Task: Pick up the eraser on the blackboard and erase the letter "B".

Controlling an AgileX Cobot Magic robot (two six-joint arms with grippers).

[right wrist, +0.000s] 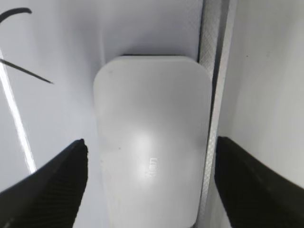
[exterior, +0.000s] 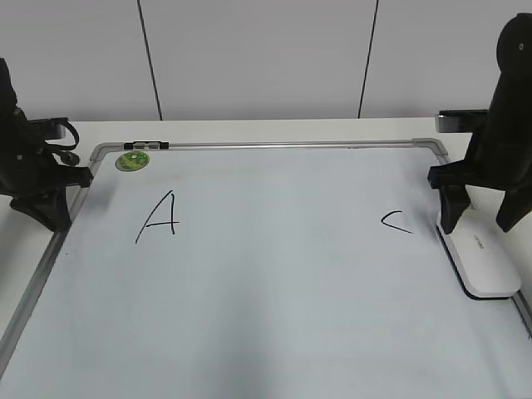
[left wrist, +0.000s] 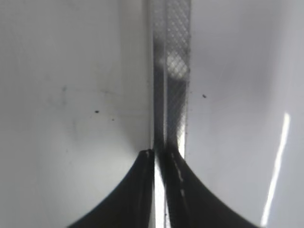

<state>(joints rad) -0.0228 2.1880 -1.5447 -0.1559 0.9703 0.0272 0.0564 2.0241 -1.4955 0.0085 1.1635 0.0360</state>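
Note:
The white eraser point(exterior: 482, 259) lies flat on the blackboard point(exterior: 274, 274), against its right frame. My right gripper point(exterior: 478, 220) is open and hangs just above the eraser's far end, one finger on each side. In the right wrist view the eraser point(right wrist: 152, 109) lies between the open fingers point(right wrist: 151, 145), which do not touch it. My left gripper point(exterior: 48, 214) is shut and empty over the board's left frame point(left wrist: 172, 71); its tips point(left wrist: 159, 154) show in the left wrist view. No letter "B" is in view; the board between "A" and "C" shows no marks.
A black "A" point(exterior: 158, 214) is at the left and a black "C" point(exterior: 396, 222) at the right of the board. A round green sticker point(exterior: 131, 160) sits at the far left corner. The grey frame point(right wrist: 213, 95) runs beside the eraser.

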